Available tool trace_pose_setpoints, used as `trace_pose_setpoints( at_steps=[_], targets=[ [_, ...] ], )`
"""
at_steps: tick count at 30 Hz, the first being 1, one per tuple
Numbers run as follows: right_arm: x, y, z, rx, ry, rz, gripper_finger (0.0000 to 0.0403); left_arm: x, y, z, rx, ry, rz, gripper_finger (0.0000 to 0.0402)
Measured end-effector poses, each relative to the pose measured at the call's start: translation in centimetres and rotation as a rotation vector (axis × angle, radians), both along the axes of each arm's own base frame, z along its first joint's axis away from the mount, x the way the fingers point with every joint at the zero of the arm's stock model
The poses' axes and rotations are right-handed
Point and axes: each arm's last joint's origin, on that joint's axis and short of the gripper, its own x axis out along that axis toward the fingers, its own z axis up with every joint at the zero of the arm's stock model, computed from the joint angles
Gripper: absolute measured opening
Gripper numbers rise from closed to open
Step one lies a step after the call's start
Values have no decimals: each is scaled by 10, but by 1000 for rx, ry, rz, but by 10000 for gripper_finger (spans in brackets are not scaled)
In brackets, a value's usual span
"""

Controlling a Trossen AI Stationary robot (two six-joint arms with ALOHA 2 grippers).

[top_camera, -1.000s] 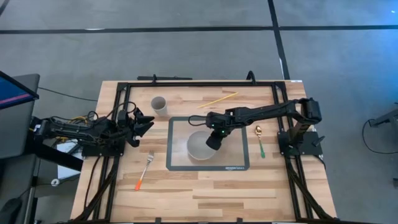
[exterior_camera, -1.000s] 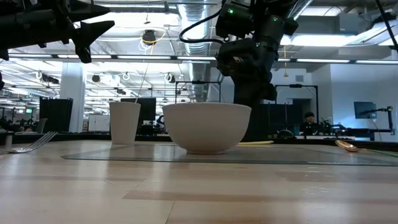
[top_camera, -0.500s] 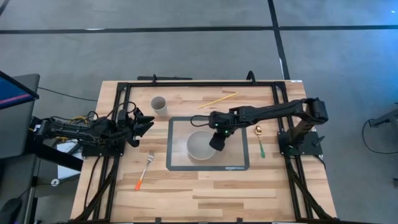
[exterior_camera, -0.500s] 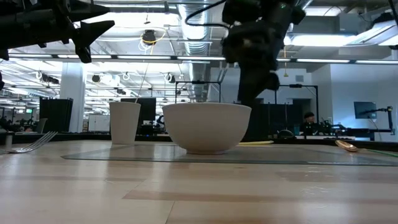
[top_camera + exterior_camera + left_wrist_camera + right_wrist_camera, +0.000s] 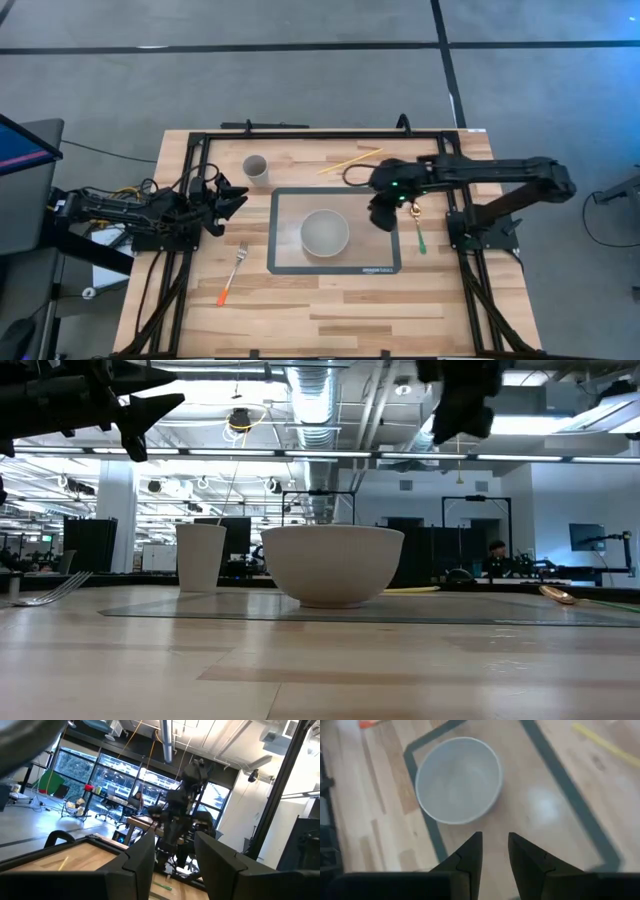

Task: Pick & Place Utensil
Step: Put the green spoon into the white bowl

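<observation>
Green-handled spoon (image 5: 419, 226) just right of right hand (image 5: 383, 214), long axis near-to-far, bowl end far; fingers (image 5: 470, 855) slightly parted, holding nothing. Left hand (image 5: 228, 197) far off, open, empty.

bowl (image 5: 325, 232) on mat (image 5: 285, 255), fork (image 5: 232, 272) left, spoon (image 5: 418, 226) right

White bowl (image 5: 325, 232), white cup (image 5: 255, 167), orange-handled fork (image 5: 231, 273), green-handled gold spoon (image 5: 418, 226), yellow stick (image 5: 351, 161).
</observation>
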Motion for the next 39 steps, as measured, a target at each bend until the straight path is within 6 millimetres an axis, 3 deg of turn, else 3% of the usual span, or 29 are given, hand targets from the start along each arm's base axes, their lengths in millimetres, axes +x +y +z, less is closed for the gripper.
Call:
trace_pose_setpoints(
  at_steps=[6,17,22,30,39],
  targets=[
    [-31,9,-11,25,81,-42,87,0,0,0,0,0,0,140],
    [-75,14,-62,62,328,-314,87,0,0,0,0,0,1,140],
    [-85,16,-83,98,383,-448,87,0,0,0,0,0,1,140],
    [-99,20,-112,87,483,-517,87,0,0,0,-1,-4,1,140],
    [-99,18,-133,115,447,-647,87,0,0,1,-1,-8,1,140]
  ],
)
